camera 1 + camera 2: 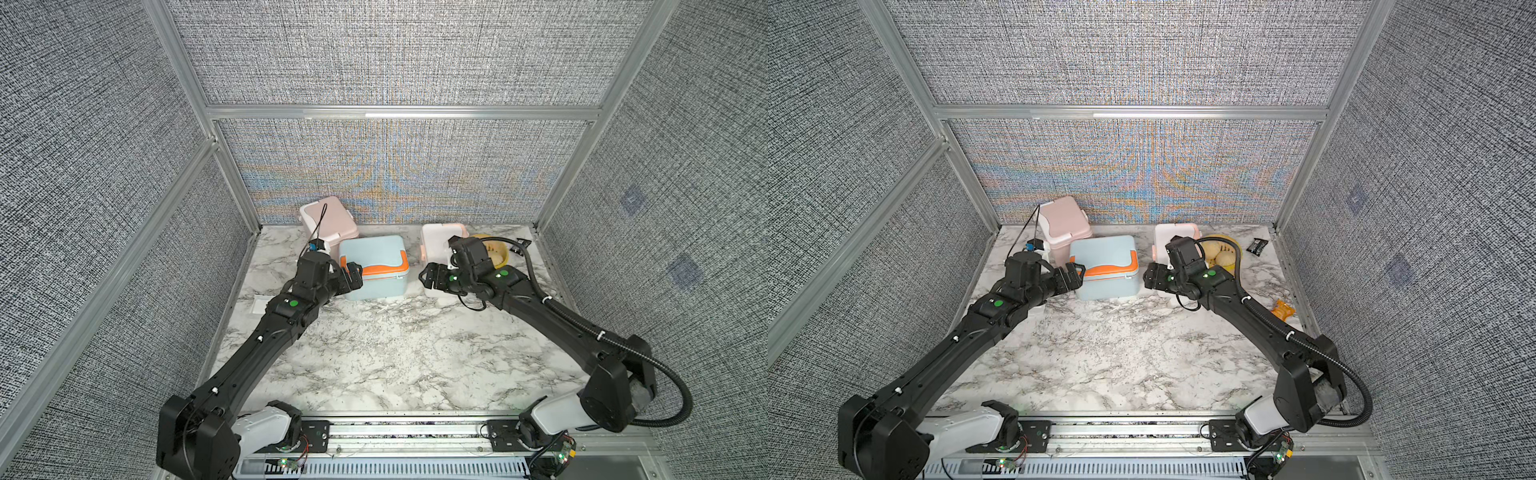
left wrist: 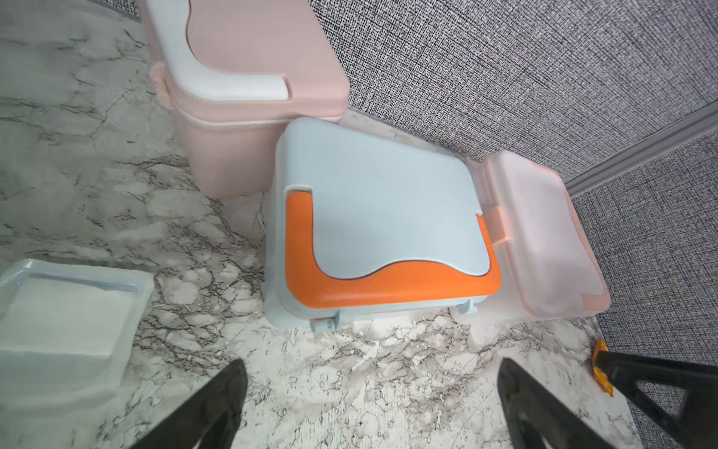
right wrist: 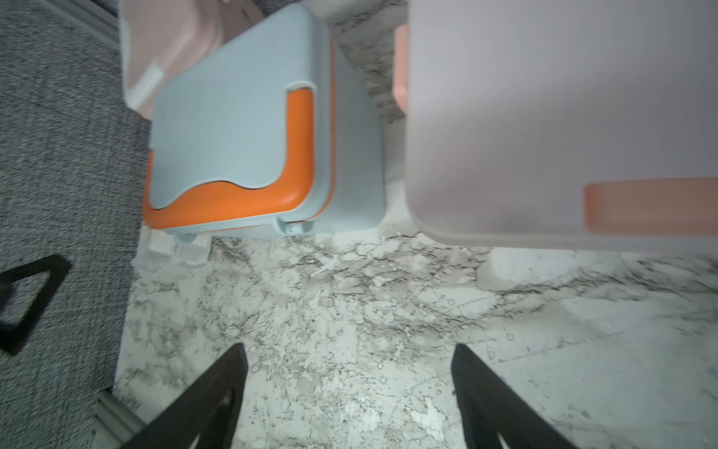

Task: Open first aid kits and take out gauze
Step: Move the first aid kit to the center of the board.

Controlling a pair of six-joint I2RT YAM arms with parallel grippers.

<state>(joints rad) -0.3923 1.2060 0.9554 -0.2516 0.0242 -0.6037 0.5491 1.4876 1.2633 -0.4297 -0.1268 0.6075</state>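
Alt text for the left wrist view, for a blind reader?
A closed light blue plastic box with an orange handle sits between a dusty pink box and a white peach-trimmed box on a marble table. The open left gripper faces it; a wrapped white gauze pad lies nearby.

Boxed in on three sides by grey woven fabric wall panels (image 1: 395, 54): back and both sides. Framed with aluminium bars (image 1: 403, 112); bright glare streak on back crossbar. Rainbow moiré shimmer across lower back panel (image 1: 395, 178). Two faint darker square patches (image 1: 632, 200) on right-hand side wall. Bench (image 1: 395, 357) white marble pattern, grey veining. Metal rail (image 1: 407, 434) along near edge, slotted grey strip (image 1: 374, 469) below. Soft even light, faint shadows only.
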